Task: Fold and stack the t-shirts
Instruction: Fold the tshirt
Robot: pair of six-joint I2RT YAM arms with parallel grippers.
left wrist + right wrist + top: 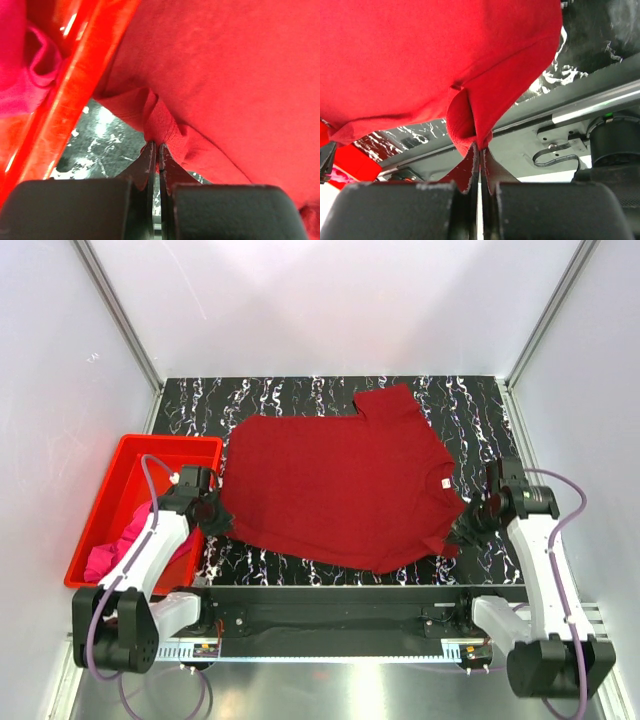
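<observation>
Far left: red bin (95, 505) at table (300, 388) edge, pink t-shirt (112, 552) bunched inside, not yet folded. My left gripper (156, 146) pinches near hem corner of crimson t-shirt (340, 485), just beside bin. Shirt lies spread flat mid-table, neck label toward right. My right gripper (480, 146) is pressed together on near sleeve edge. I judge first fold in hand — next move calls for both arms lifting together, carrying near edge across evenly, no slack.

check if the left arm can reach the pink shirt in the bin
Probably not yet: its jaws are shut on an edge of the crimson t-shirt. Otherwise the pink t-shirt lies uncovered in the red bin beside it.
</observation>
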